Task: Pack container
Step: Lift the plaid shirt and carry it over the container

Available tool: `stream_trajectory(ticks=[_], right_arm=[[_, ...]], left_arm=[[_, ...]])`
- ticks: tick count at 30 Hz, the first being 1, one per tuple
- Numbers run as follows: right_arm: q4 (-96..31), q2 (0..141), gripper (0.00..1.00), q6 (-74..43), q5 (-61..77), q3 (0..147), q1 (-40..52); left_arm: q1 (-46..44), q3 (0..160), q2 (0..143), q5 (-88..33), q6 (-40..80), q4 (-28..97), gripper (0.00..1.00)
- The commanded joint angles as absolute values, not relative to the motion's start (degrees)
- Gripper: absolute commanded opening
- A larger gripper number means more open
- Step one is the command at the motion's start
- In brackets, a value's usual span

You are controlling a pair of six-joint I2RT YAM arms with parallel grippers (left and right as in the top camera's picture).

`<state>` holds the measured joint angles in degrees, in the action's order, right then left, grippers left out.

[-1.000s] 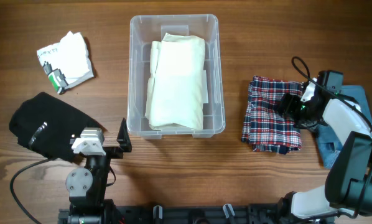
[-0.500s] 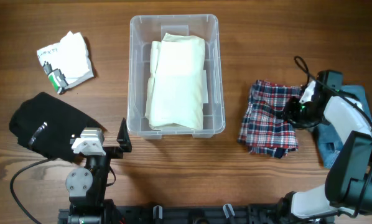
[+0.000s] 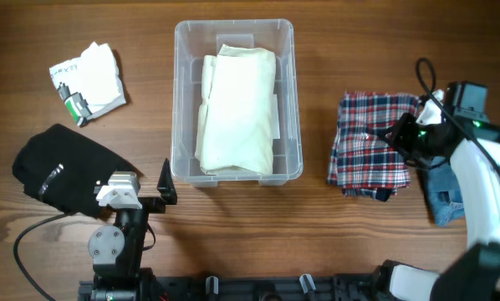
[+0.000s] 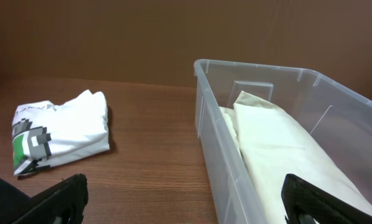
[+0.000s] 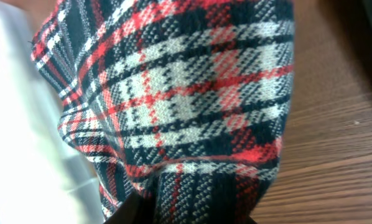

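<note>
Right gripper [image 3: 394, 136] is clamped on the right edge of the plaid cloth [image 3: 369, 155]; the wrist view shows a fold bunched into the jaws. Left gripper [image 3: 166, 185] has its jaws wide apart and holds nothing. Container [image 3: 233, 28] sits well to the left of the right gripper, with bare table [image 3: 317, 234] between, and just ahead-right of the left gripper. 1 cream cloth [image 3: 237, 104] already covers most of its floor.

Risks, as I judge them:
- The grip is on 1 edge only, so the plaid will likely unfold and trail. It could catch the near rim or drape over the wall instead of dropping in.
- A thin pinch may slip.
- Denim [image 3: 444, 194] lies just beside the plaid, behind the right gripper, and could get dragged along.
- The light bin may shift if cloth tugs the rim.

Materials:
- Plaid: soft, woven, floppy, red/black/white check.
- Container: clear rigid plastic, rectangular, rounded corners, rimmed.
- Cream cloth: smooth, folded long.
- Black cloth [image 3: 58, 171]: left of the left gripper.
- White printed tee [image 3: 89, 79]: ahead-left of the left gripper.
</note>
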<state>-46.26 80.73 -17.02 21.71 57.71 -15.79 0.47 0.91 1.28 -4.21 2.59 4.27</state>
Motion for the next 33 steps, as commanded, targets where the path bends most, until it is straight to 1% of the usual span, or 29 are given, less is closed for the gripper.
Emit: stream_trajectory(ticks=[1, 4, 8, 14, 20, 26, 33], right_arm=[[-46.06, 71.68, 0.04, -23.49, 27.31, 59.81, -15.33], [-44.6, 65.23, 0.04, -29.21, 27.49, 59.86, -14.48], [-40.05, 57.49, 0.04, -38.24, 27.46, 61.23, -11.14], [-31.27, 53.23, 0.04, -50.02, 25.5, 63.83, -3.03], [-25.96, 57.06, 0.04, -56.99, 17.39, 67.22, 8.82], [-17.98, 64.12, 0.04, -63.48, 2.72, 68.45, 22.74], [-7.09, 74.56, 0.04, -68.55, -13.23, 69.12, 35.22]], left_arm=[[0.62, 0.54, 1.3, -4.47, 1.72, 4.29, 1.0], [0.62, 0.54, 1.3, -4.47, 1.72, 4.32, 1.0], [0.62, 0.54, 1.3, -4.47, 1.72, 4.29, 1.0], [0.62, 0.54, 1.3, -4.47, 1.72, 4.29, 1.0], [0.62, 0.54, 1.3, -4.47, 1.72, 4.29, 1.0], [0.62, 0.54, 1.3, -4.47, 1.72, 4.29, 1.0], [0.62, 0.54, 1.3, -4.47, 1.72, 4.29, 1.0]])
